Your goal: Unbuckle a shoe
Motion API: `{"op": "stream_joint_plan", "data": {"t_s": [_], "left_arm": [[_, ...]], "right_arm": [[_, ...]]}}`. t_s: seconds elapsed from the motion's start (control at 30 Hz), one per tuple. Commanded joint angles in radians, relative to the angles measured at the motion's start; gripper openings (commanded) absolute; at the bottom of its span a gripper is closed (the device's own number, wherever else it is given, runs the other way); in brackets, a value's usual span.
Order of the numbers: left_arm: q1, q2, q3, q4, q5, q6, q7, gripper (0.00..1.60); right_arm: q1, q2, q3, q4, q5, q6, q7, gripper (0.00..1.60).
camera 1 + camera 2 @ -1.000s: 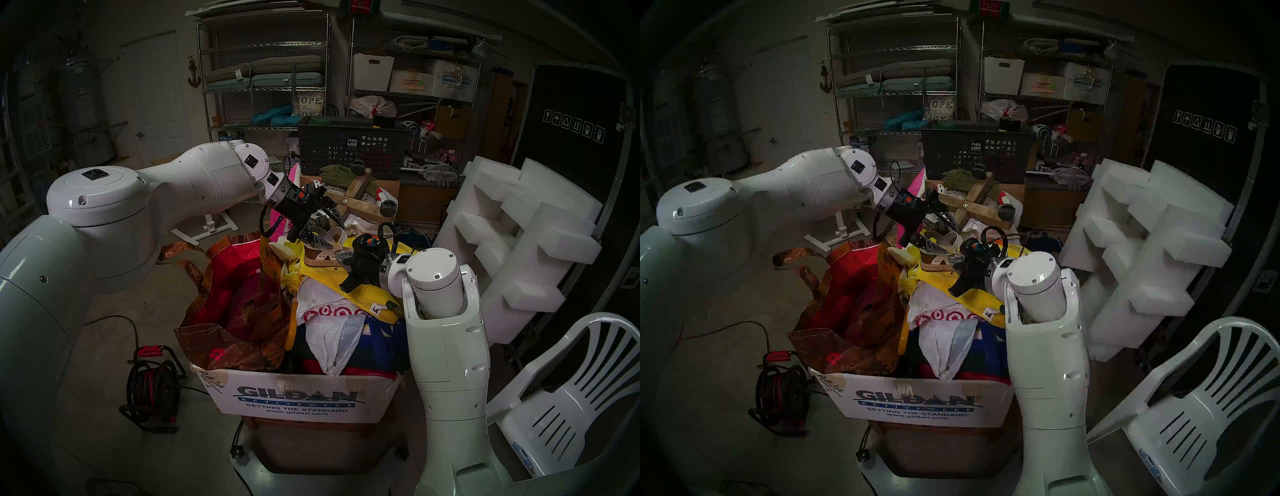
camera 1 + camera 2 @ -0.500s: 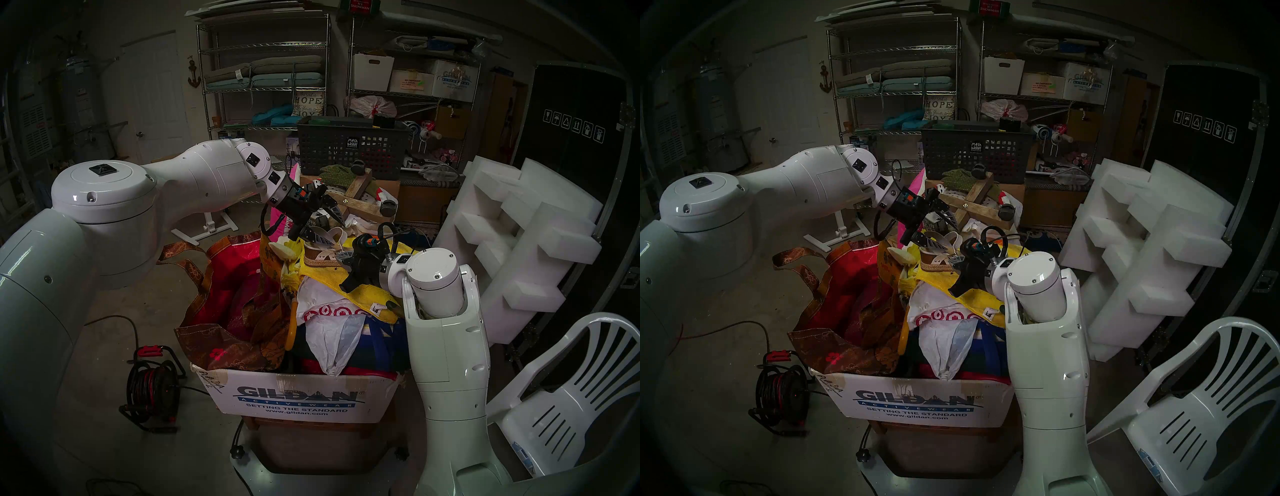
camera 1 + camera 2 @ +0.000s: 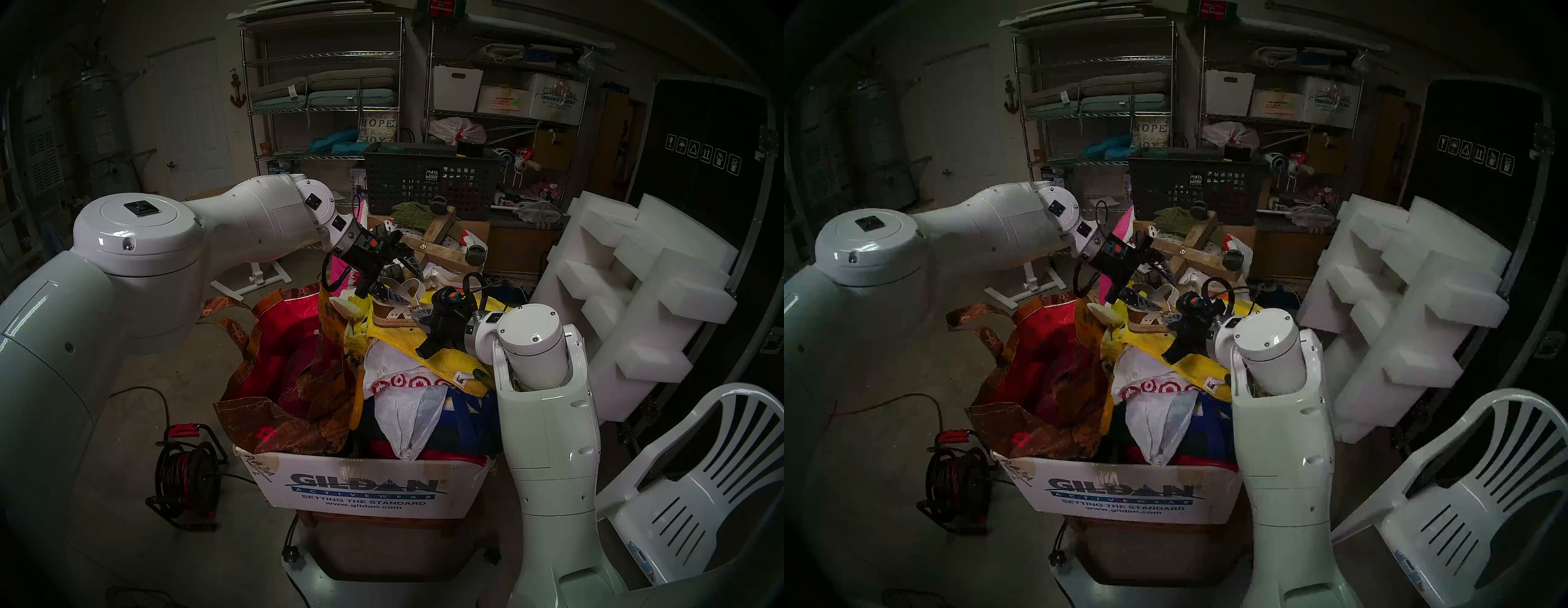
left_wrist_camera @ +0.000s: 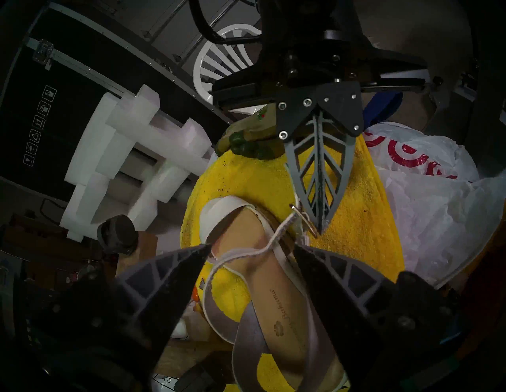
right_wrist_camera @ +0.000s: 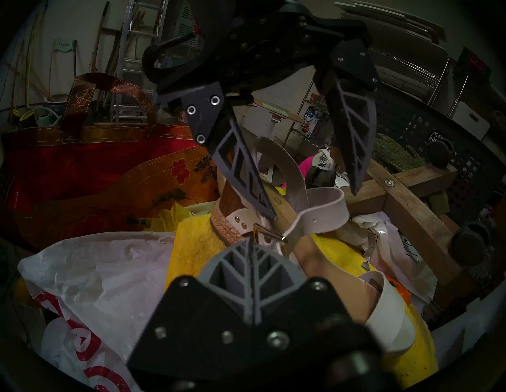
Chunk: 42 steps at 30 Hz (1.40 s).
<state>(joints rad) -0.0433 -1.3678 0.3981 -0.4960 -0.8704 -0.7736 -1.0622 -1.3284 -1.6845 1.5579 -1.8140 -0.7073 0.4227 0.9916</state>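
On the yellow towel (image 4: 364, 224) we see the sandal (image 4: 284, 306) under our spread left pincer (image 4: 250, 249); right pincer (image 4: 319, 232) (pressed together) pinches its buckle (image 4: 304, 220).

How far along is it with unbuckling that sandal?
Done: the sandal lies on the yellow towel. In hand: the shut right tool sits at the buckle, the open left tool straddles the strap. Left: freeing the strap, apparently.

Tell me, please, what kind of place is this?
Most likely a home garage used for storage: wire shelving stacked with cushions and boxes, a water heater in the corner, and a bare concrete floor.
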Motion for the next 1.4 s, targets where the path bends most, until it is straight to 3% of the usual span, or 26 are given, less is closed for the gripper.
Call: {"op": "stream_joint_plan", "data": {"t_s": [0.0,0.53,0.6,0.7,1.0,1.07,1.1,1.37], "left_arm": [[-0.028,-0.027,0.014,0.018,-0.03,-0.004,-0.105,1.21],[-0.026,-0.062,0.081,0.05,-0.068,-0.026,-0.091,1.1],[-0.025,-0.064,0.095,0.051,-0.072,-0.03,-0.082,1.03],[-0.022,-0.068,0.11,0.056,-0.077,-0.038,-0.078,0.77],[-0.025,-0.074,0.152,0.062,-0.093,-0.055,-0.072,0.56],[-0.033,-0.067,0.166,0.045,-0.095,-0.057,-0.057,0.35],[-0.035,-0.065,0.168,0.044,-0.099,-0.06,-0.062,0.0],[-0.054,-0.046,0.203,0.022,-0.114,-0.074,-0.041,0.0]], "right_arm": [[0.012,-0.002,-0.003,-0.02,0.006,0.001,0.002,0.0],[0.012,-0.002,-0.003,-0.02,0.006,0.001,0.002,0.0],[0.012,-0.002,-0.003,-0.02,0.005,0.001,0.002,0.0],[0.012,-0.002,-0.003,-0.02,0.005,0.001,0.002,0.0],[0.012,-0.001,-0.003,-0.02,0.006,0.001,0.002,0.0],[0.012,-0.002,-0.003,-0.02,0.005,0.001,0.002,0.0],[0.012,-0.002,-0.003,-0.02,0.006,0.001,0.002,0.0],[0.012,-0.002,-0.003,-0.02,0.005,0.001,0.002,0.0]]}}
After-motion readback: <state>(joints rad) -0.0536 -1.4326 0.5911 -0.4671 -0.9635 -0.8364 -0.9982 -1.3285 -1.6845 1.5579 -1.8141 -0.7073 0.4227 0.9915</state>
